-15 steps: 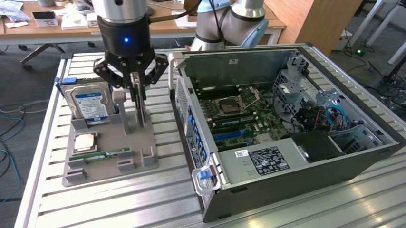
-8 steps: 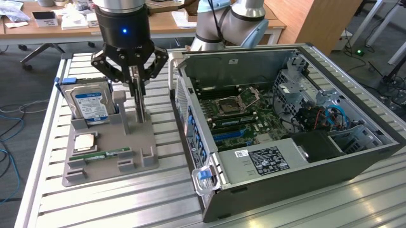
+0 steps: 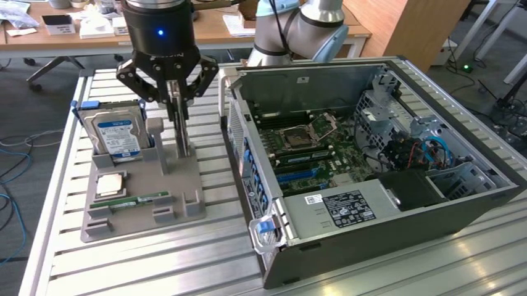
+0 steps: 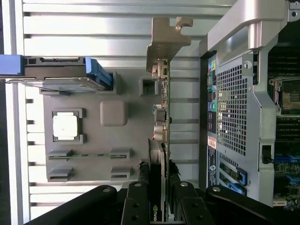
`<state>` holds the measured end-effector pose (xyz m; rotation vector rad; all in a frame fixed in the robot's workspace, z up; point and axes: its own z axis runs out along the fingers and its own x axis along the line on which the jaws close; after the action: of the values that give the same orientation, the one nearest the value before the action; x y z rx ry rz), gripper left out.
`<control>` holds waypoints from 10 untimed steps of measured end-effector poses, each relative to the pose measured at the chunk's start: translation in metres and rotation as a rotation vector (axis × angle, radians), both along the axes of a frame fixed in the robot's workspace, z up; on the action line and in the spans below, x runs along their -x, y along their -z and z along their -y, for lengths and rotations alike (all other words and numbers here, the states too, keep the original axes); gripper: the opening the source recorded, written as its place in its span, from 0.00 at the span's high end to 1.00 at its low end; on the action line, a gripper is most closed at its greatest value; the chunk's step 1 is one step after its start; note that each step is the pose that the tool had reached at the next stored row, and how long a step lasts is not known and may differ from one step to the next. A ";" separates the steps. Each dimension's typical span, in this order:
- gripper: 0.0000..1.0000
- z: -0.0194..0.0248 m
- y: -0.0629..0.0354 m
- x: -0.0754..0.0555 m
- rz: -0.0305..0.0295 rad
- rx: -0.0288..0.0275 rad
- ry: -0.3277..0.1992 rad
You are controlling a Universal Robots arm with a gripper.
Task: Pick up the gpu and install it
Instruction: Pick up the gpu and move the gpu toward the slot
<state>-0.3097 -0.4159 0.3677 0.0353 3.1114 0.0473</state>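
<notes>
Gripper [image 3: 176, 103] pinches the top edge of the upright gpu [image 3: 182, 135], 9 o'clock from the case [image 3: 387, 240]: probably light, stiff, fragile.

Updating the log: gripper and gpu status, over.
Gripper shut on gpu. Card upright on edge at gray holder. Hard drive alongside, apart.

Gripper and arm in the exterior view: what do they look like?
The gripper is black, with a round body, a small blue light and jointed bar-link fingers. The arm has silvery tubes, pale blue joint caps and a black cable.
</notes>
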 end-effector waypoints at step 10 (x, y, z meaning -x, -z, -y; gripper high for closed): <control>0.74 0.0000 -0.0155 0.000 0.0000 0.0000 0.000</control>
<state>-0.3096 -0.4159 0.3833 0.0353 3.1114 0.0472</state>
